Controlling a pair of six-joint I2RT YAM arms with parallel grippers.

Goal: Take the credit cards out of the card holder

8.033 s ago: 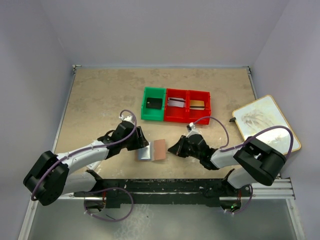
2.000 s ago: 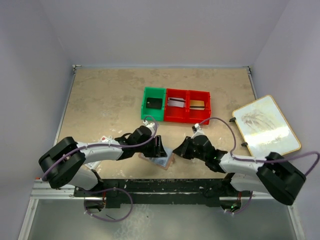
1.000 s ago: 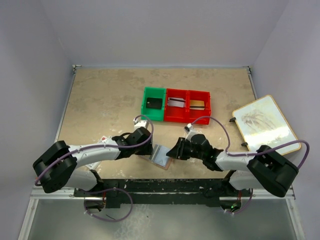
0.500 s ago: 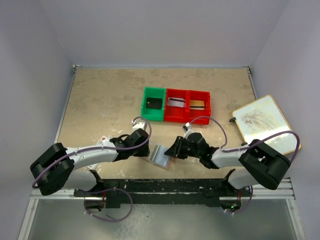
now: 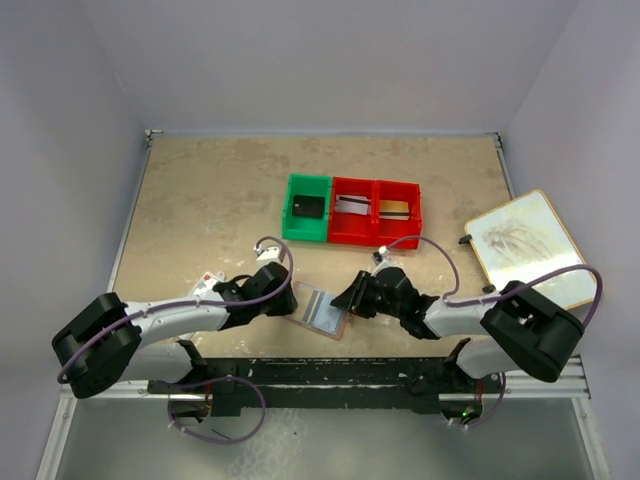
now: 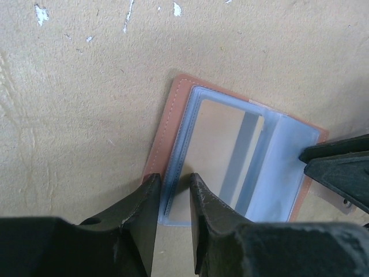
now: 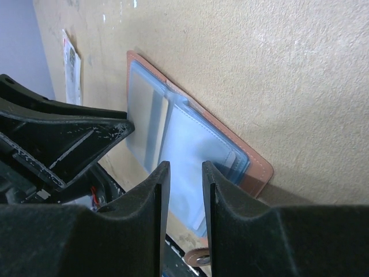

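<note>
Card holder (image 5: 322,310): open and flat on the table (image 5: 200,200), close to the near edge, between the two claws. Blue-grey lining up, brown rim showing round it.
Card (image 6: 222,150): one seen through the clear window of the left pocket, tan with a darker stripe. It sits fully in its pocket. Whether the other pocket holds any, cannot tell.
Left gripper (image 6: 173,180): low at the holder's near-left corner, jaws a narrow slot apart, the lining's edge running into the slot. Biting or only straddling, cannot tell.
Right gripper (image 7: 185,167): at the opposite flap's outer edge, jaws likewise narrow, lining visible in the gap. Whether it pinches the flap, cannot tell.
Bins: green bin (image 5: 306,207) and red bins (image 5: 376,211) further back, well apart from the holder, each with something flat inside.
Step, as judged: right steadies the holder while left works at the card.
Risk, wrong layer: left jaws sit on the sleeve edge, so a pull may take plastic and card together, and the whole holder would drag or lift.
Risk, weak anchor: right may not have a firm hold on the flap, so a leftward pull could slide the holder free or fold the flap over.
Risk, no purchase: the card shows little exposed edge, so the fingertips may slip off.
Risk, crowding: two claws on one small thing, so the fingers could knock together.
</note>
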